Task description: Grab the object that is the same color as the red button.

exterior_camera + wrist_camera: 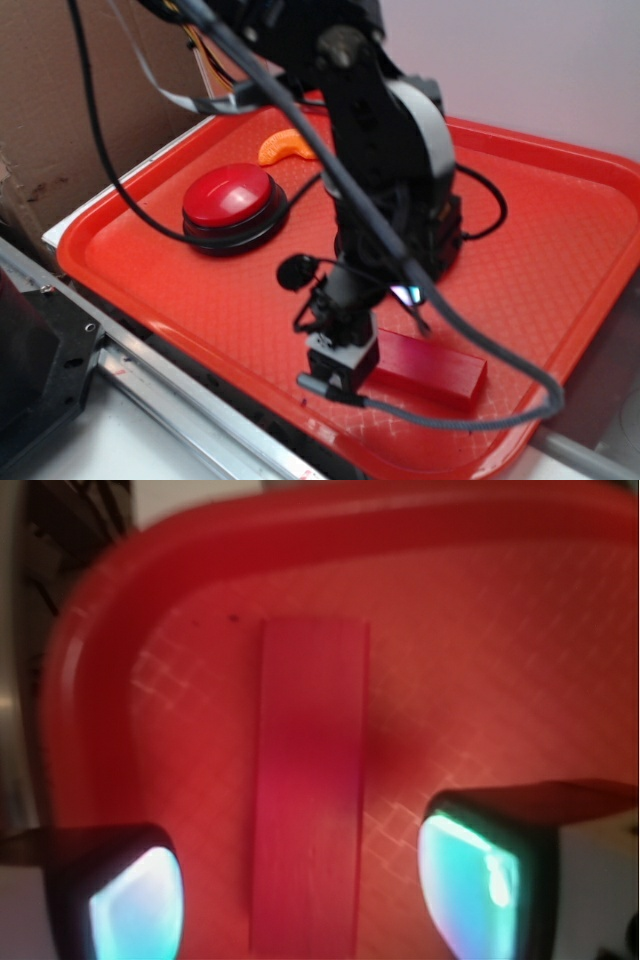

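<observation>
1. Nearest my wrist camera are my two fingers (130,905), blue-lit pads facing inward, one at each lower corner of that view.
2. My gripper (300,900) is spread wide, holding nothing; the gap is clearly broader than the block, so there is room to come down around it.
3. The block (310,790) runs lengthwise up the middle of the wrist view, between my pads and touching neither. I judge I am lined up across its narrow width because that is the only span my jaws could close on.
4. From the outside camera the block (428,368) lies flat near the front edge of the tray (560,230), with my gripper (338,368) low over its left end.
5. The button (227,196) sits well apart, toward the tray's back left; its dark red matches the block, which is why the block is my target.
6. An orange crescent (287,147) lies beyond the button. It is the wrong colour, so I leave it.
7. Whether my fingertips already reach the tray floor I cannot tell. My guess is the grasp is aligned but not yet made: lower if needed, then squeeze.
8. One risk: the tray rim is close by on the left of the wrist view, so the left finger has little margin there.
</observation>
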You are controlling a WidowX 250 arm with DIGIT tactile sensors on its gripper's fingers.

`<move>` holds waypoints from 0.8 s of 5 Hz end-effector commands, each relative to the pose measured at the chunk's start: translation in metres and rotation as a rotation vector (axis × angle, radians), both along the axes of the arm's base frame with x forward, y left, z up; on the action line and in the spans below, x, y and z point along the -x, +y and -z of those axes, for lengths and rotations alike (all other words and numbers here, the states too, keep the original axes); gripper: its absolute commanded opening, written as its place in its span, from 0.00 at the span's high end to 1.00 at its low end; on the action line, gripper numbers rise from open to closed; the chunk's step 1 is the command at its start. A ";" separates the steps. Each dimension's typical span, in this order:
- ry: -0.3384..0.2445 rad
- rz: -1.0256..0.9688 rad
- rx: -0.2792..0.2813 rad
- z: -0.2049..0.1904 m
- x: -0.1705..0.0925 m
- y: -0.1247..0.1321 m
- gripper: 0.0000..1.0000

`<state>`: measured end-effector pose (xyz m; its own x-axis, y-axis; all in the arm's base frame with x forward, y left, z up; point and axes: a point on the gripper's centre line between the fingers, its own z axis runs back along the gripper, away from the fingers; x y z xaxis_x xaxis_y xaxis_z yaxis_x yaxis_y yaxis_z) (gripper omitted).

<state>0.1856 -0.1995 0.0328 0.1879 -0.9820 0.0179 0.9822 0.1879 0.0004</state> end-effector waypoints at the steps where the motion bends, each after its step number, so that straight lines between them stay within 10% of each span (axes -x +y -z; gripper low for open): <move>1: -0.006 -0.005 0.008 0.016 0.005 -0.018 0.00; 2: -0.005 -0.031 -0.035 0.021 0.003 -0.018 0.00; 3: -0.007 -0.032 -0.032 0.024 0.002 -0.017 1.00; 4: 0.003 -0.043 -0.035 0.026 0.003 -0.017 1.00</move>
<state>0.1943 -0.2148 0.0057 0.2295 -0.9730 -0.0245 0.9733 0.2294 0.0071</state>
